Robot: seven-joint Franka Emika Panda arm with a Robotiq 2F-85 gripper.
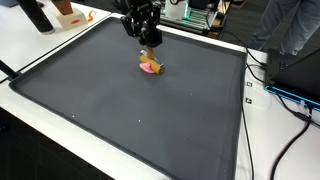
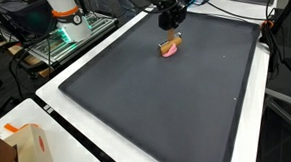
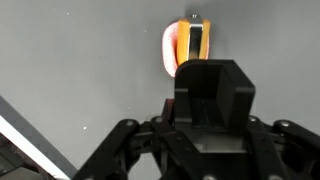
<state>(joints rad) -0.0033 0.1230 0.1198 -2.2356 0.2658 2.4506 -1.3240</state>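
The claw [image 1: 146, 44] is at a small pink and yellow toy [image 1: 152, 68] lying on the dark mat [image 1: 120, 120]. I cannot tell whether the claw grips it, or whether the claw is wide or narrow.

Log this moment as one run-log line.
gripper: at object, jaw state and contact unclear | object: pink-orange, lying on mat | mat: dark grey

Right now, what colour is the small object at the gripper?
Small object: orange and yellow with a pink edge, clearest in the wrist view.

End effector [image 1: 147, 45] — at pink-orange object [image 1: 151, 68], contact unclear.
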